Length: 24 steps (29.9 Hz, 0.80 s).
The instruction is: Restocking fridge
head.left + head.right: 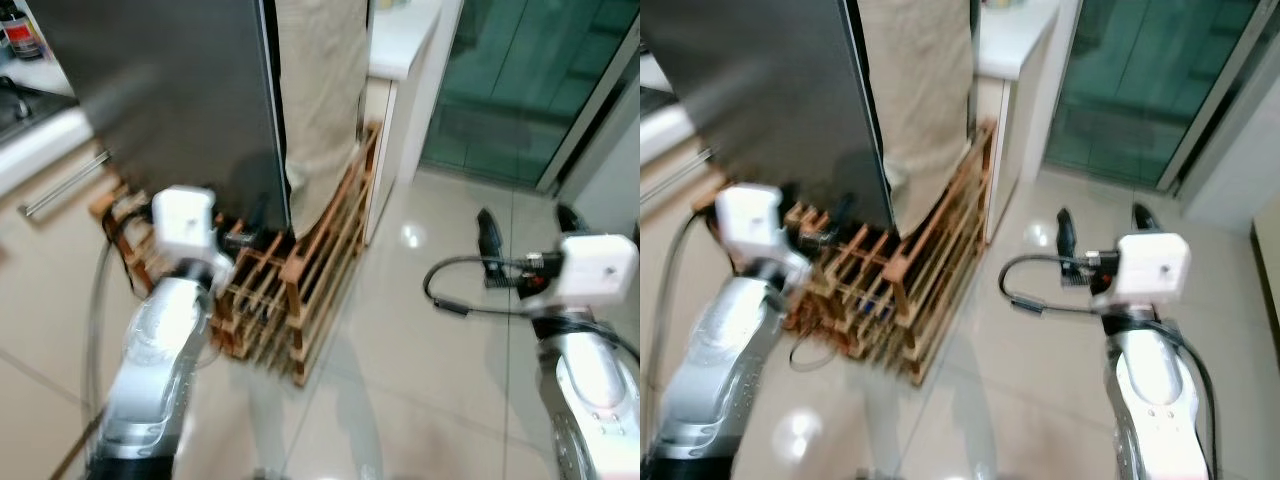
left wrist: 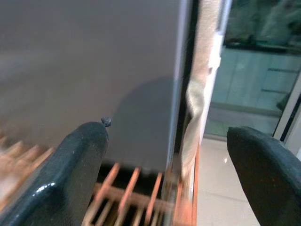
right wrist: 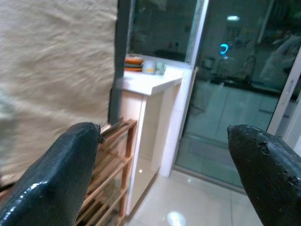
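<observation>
The fridge (image 1: 170,90) stands ahead on the left, its dark grey door shut, and it also fills much of the left wrist view (image 2: 89,61). My left gripper (image 1: 250,235) is raised low in front of the door's bottom corner, open and holding nothing, its fingers (image 2: 70,174) spread wide. My right gripper (image 1: 530,235) hangs over the glossy floor to the right, also open and empty, with both black fingers (image 3: 56,179) in the right wrist view. A beige cloth (image 1: 320,100) hangs beside the fridge's right edge.
A wooden slatted rack (image 1: 300,290) leans on the floor below the fridge and cloth. A white counter (image 1: 400,40) and a glass sliding door (image 1: 520,90) lie beyond. A cabinet with a bar handle (image 1: 65,185) is at the left. The picture is blurred.
</observation>
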### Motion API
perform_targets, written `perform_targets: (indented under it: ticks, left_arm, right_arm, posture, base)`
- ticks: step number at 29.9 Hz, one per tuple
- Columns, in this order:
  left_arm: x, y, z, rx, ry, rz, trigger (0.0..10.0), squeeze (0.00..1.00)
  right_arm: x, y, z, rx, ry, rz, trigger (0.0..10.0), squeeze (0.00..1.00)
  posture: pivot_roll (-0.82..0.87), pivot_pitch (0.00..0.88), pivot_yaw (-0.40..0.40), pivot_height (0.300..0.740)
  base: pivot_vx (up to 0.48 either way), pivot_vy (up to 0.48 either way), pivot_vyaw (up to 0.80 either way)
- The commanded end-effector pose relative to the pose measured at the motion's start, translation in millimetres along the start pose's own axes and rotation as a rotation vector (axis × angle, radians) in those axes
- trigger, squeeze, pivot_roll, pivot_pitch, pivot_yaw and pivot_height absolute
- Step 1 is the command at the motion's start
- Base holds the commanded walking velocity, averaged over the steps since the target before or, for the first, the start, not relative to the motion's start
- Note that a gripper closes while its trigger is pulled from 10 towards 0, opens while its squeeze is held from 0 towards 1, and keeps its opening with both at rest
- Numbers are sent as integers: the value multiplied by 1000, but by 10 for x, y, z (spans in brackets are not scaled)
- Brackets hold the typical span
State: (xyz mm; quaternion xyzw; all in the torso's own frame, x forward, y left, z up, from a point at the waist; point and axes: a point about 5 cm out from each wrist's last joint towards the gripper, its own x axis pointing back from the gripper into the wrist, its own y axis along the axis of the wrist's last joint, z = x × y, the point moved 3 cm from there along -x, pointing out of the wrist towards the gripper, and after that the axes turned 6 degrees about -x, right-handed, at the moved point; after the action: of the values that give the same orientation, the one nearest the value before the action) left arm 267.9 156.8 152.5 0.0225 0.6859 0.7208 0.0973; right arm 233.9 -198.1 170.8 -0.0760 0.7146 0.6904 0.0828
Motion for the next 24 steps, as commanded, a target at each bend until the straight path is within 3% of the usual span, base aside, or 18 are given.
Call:
perform_targets:
  ticks: [1,4,10,17,24]
  left_arm:
    - [-1,267,-85,2,-21,-101,10000,0]
    - [-78,343,-168,61,-15,-141,10000,0]
    - [-229,401,-320,74,-78,-132,10000,0]
    - [-352,422,-302,28,-55,-122,10000,0]
    - [-444,497,-393,61,-91,-147,10000,0]
  right_arm:
    - [11,125,-61,9,-23,-49,10000,0]
    - [-7,7,-180,-14,-93,-10,10000,0]
    - [-128,-9,-120,-24,-77,13,10000,0]
    - [-205,-11,-85,-45,-51,21,10000,0]
    - [-256,-2,-25,-50,-33,14,10000,0]
  posture:
    - [-133,0,36,740]
    - [-127,0,26,740]
    - [-135,0,29,740]
    - [-145,0,35,740]
    - [-148,0,37,740]
  base:
    - [0,0,0]
    - [0,0,0]
    - [426,-41,0]
    - [447,0,0]
    - [479,0,0]
